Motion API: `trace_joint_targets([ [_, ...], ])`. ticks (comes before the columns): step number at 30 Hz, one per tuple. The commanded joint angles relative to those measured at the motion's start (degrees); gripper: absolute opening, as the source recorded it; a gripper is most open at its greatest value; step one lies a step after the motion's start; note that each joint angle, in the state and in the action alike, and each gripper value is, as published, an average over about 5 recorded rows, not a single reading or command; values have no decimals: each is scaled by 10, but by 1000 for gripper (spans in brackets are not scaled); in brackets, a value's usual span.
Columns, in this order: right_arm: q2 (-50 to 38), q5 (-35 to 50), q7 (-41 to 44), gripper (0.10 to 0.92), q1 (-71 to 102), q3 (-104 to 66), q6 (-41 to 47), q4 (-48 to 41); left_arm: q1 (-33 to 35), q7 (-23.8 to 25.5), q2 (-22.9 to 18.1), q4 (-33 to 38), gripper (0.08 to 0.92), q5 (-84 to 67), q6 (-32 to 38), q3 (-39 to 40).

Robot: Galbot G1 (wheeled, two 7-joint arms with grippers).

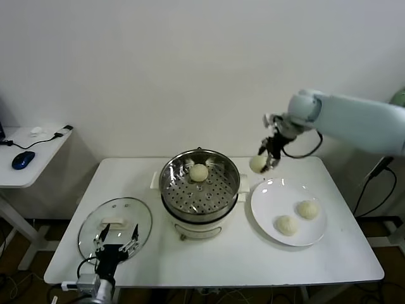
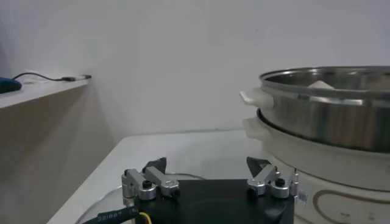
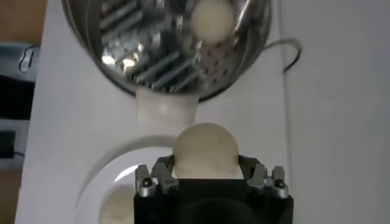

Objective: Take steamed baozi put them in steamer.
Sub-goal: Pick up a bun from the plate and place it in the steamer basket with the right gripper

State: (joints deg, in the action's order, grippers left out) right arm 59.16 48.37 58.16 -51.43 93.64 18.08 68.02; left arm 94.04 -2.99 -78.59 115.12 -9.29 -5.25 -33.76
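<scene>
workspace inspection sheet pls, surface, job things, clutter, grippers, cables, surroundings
surface: white table, steamer, plate and lid on it
job's things: steamer holds one baozi; two baozi on the white plate; a fourth baozi held in the air between plate and steamer
clutter: glass lid flat on the table's left front
grippers: right gripper shut on the fourth baozi; left gripper open, over the lid
cables: black cable down beside the table's right edge
surroundings: white wall; side desk with a blue mouse
</scene>
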Motion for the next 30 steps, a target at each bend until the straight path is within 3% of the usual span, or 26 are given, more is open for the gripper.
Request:
trace_joint_targets([
  [1, 133, 163, -52, 696, -87, -4, 68, 87, 0, 0, 0, 3, 823, 0, -2, 0],
  [7, 200, 142, -96, 696, 21, -18, 99, 50, -1, 0, 0, 10, 823, 0, -4, 0],
  [19, 260, 29, -103, 696, 175, -42, 102, -118, 1, 0, 0, 6, 823, -1, -2, -2],
  [30, 278, 14, -105, 696, 214, -63, 98, -164, -3, -1, -2, 1, 823, -1, 0, 0],
])
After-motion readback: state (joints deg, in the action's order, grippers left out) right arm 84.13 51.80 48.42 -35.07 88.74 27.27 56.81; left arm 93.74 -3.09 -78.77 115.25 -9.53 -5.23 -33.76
